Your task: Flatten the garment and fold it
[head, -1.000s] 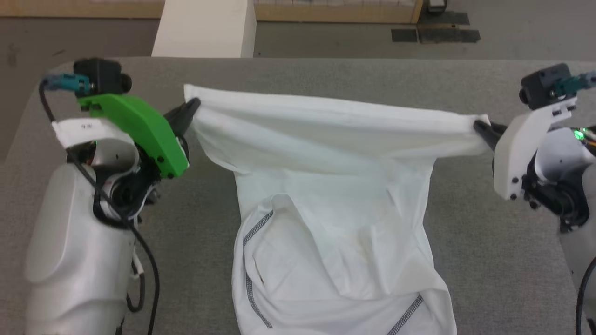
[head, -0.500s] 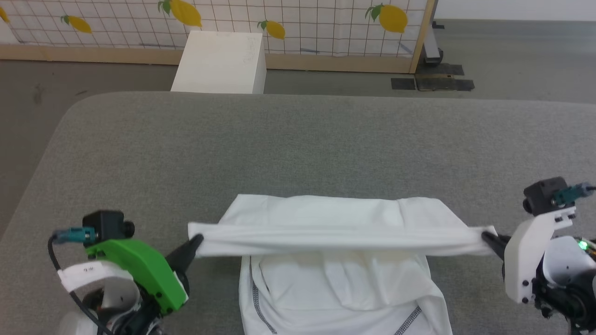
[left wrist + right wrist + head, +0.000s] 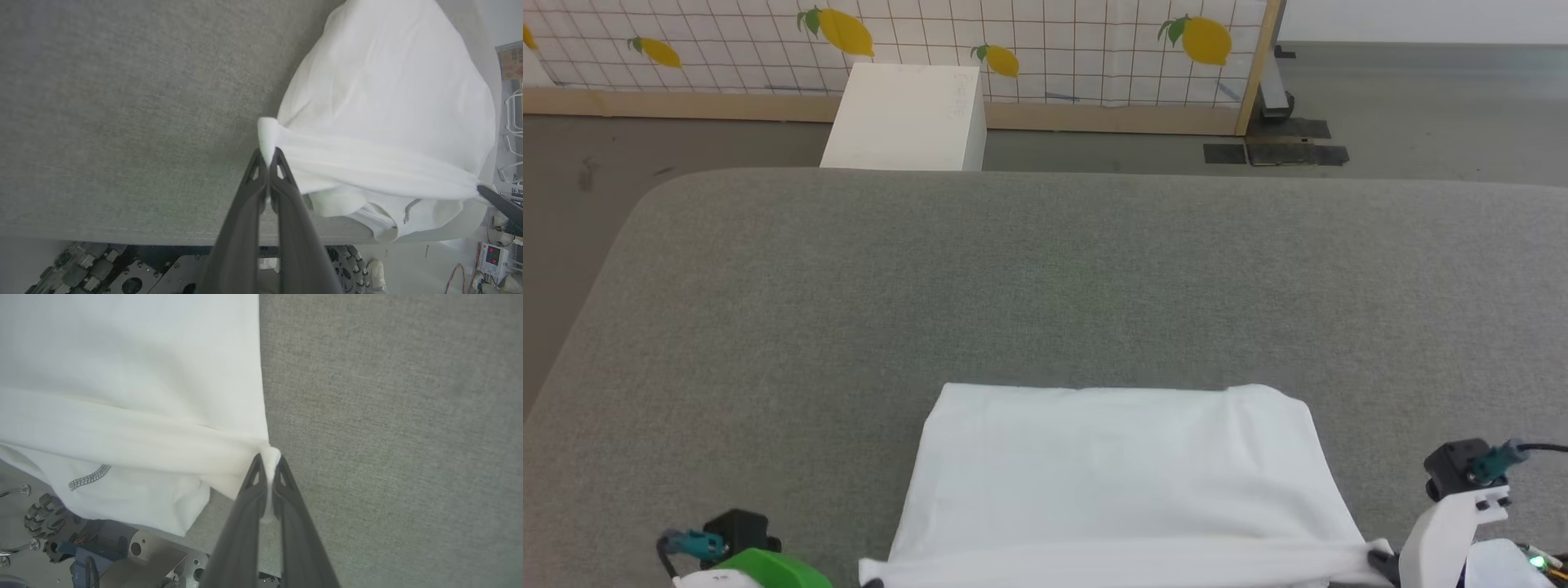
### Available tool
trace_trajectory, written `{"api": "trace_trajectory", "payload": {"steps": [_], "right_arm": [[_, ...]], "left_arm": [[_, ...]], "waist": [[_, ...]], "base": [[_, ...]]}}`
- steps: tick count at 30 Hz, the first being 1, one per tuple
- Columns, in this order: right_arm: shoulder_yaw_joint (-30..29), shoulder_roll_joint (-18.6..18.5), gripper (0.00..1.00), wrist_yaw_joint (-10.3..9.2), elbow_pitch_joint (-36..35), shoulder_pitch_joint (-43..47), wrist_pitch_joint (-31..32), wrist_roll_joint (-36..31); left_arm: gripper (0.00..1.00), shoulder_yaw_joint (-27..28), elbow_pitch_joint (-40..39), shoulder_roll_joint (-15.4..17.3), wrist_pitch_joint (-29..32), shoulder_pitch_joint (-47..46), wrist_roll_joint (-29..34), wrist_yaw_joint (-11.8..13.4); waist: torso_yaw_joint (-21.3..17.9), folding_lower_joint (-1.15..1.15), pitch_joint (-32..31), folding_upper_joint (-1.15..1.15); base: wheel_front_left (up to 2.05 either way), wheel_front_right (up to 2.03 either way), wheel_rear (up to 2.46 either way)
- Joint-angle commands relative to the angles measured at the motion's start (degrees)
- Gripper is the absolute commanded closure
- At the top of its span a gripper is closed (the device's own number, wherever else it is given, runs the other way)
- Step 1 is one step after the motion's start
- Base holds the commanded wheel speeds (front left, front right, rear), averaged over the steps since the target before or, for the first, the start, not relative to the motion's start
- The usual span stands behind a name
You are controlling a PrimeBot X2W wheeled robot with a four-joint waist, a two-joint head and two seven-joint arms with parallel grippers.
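At the near edge of the grey table, one corner of the garment is pinched by the left gripper, fingers pressed together on cloth. The shirt is spread flat behind that edge, with a stitched part draped over it. The opposite corner is pinched likewise by the right gripper, apparently so the fold is held taut.

One garment, two grippers, one box.
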Motion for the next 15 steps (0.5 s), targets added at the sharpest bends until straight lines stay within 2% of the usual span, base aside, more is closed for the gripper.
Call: {"api": "trace_trajectory", "payload": {"steps": [1, 9, 14, 15], "right_arm": [[-0.04, -0.33, 1.00, -0.11, 0.78, 1.08, 0.40, -0.92], [2.02, 0.18, 1.00, -0.11, 4.84, 1.26, -0.51, -1.99], [2.70, 0.34, 1.00, -0.11, 6.60, 0.54, -1.36, -2.21], [2.86, 0.43, 0.22, -0.11, 6.69, 0.31, -1.76, -2.00]], "left_arm": [[1.00, -0.12, 1.29, 0.37, 0.46, 1.20, 0.99, 0.67], [1.00, -2.26, 8.89, -0.15, 0.70, 0.08, 2.26, 0.93], [1.00, -1.86, 11.61, -0.07, -1.79, -1.65, 3.41, 0.91], [0.32, -1.76, 11.89, 0.03, -1.92, -1.85, 3.44, 0.91]], "waist": [[-0.09, 0.01, 0.17, 0.58], [-0.47, 0.01, 0.78, 0.58], [-0.65, 0.01, 0.38, 0.58], [-0.75, 0.01, 0.21, 0.58]], "base": [[0.00, 0.00, 0.00], [0.00, 0.00, 0.00], [0.00, 0.00, 0.00], [0.00, 0.00, 0.00]]}}
